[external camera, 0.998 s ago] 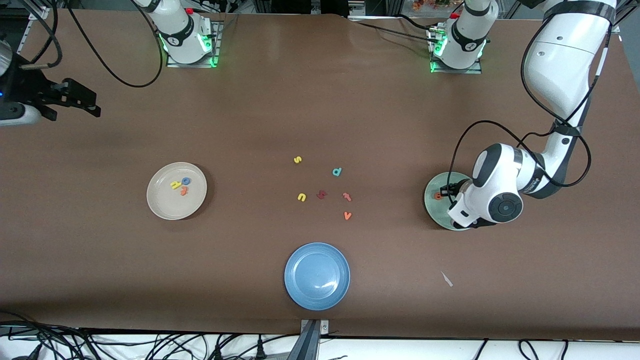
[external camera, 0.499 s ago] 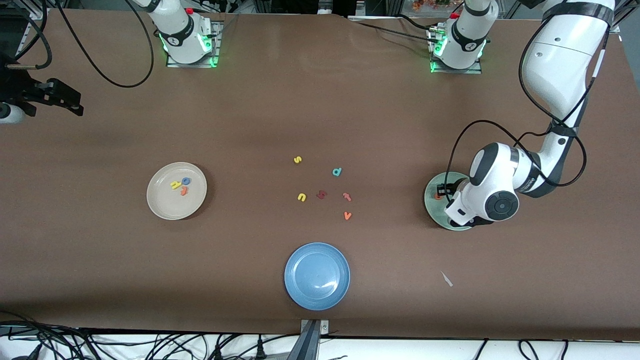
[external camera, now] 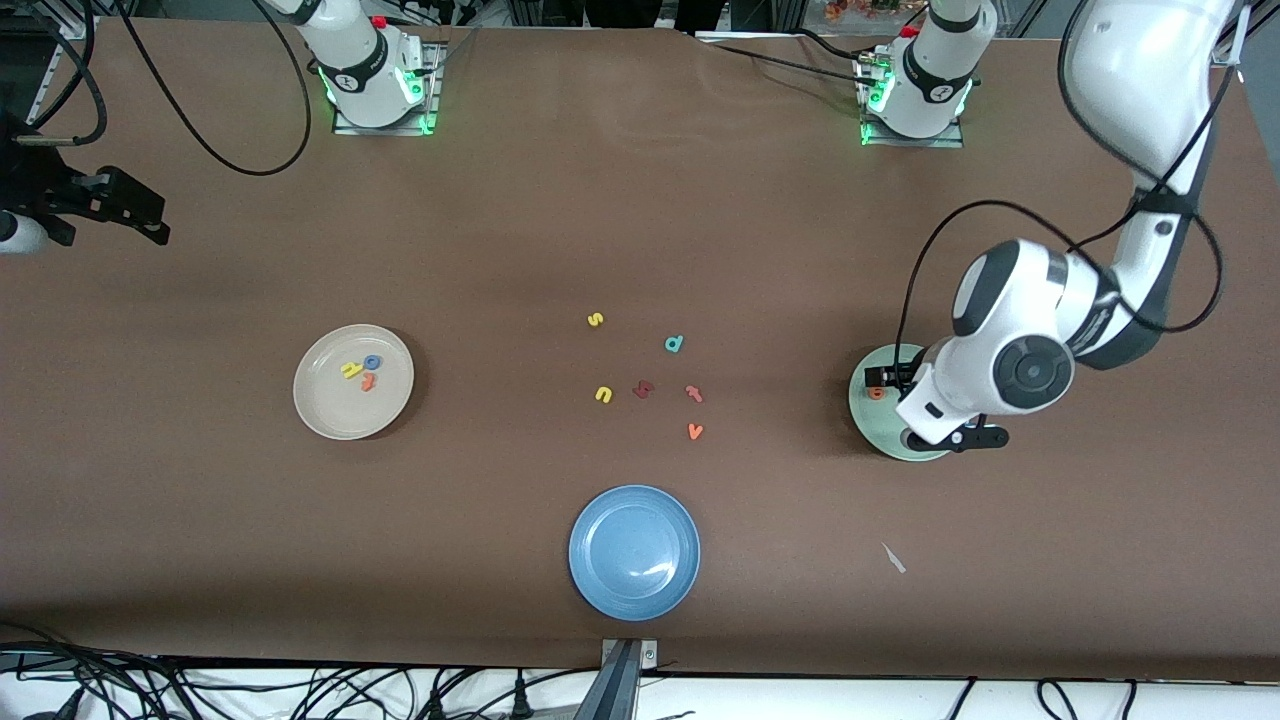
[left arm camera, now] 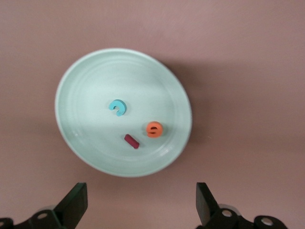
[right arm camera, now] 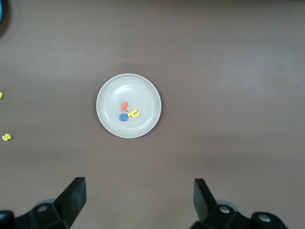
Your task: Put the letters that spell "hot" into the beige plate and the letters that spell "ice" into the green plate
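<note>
From the front, the left hand hung over the green plate; the right hand waited over the counter. The left wrist view showed fingers apart, with c, e and i in that plate. The right wrist view showed fingers apart, with h, o and t in the beige plate.

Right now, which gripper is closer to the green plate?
Left. The left gripper hangs open over the green plate, which holds three letters. The right gripper, open, waits at the right arm's end of the table.
</note>
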Tool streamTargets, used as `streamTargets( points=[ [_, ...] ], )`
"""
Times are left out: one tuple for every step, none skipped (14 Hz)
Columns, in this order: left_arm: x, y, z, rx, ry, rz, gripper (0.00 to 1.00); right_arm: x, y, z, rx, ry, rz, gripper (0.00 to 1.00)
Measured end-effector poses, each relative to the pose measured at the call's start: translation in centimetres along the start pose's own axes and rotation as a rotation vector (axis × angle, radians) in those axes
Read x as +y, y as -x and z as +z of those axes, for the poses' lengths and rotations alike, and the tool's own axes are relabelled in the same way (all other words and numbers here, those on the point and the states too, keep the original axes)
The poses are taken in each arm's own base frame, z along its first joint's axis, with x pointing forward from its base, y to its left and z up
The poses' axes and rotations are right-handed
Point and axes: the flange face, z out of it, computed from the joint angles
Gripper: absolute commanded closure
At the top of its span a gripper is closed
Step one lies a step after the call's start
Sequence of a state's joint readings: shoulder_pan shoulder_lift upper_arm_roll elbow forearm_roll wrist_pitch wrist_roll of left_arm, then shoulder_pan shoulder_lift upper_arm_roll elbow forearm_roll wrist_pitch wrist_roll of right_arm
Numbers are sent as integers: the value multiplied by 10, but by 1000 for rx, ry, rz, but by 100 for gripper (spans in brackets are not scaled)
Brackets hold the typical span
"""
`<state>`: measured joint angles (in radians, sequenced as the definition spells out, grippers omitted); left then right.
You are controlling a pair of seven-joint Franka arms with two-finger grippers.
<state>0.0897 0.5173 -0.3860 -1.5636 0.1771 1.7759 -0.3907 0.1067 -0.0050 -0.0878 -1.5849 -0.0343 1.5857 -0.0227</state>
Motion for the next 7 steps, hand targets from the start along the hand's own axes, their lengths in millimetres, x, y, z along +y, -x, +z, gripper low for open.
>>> streamTargets(
  points=[
    [3,9,-26,14,-5,6,0,-1,0,0,0,-10,6,0],
    [5,18,-50,21,-12,10,0,-3,-1,1,-1,-26,23,0],
    [4,24,-71,25,-16,9,0,-4,-1,1,-2,-38,45,0],
    [3,29,-90,29,-17,9,0,-5,-1,2,-3,-42,66,0],
    [1,32,-105,33,-16,18,0,-5,-2,3,-4,-43,74,0],
    [-1,34,-116,41,-14,36,0,-5,-2,3,-5,-43,77,0],
    [-3,35,-126,56,-10,59,0,-5,-3,4,-6,-43,78,0]
  ],
)
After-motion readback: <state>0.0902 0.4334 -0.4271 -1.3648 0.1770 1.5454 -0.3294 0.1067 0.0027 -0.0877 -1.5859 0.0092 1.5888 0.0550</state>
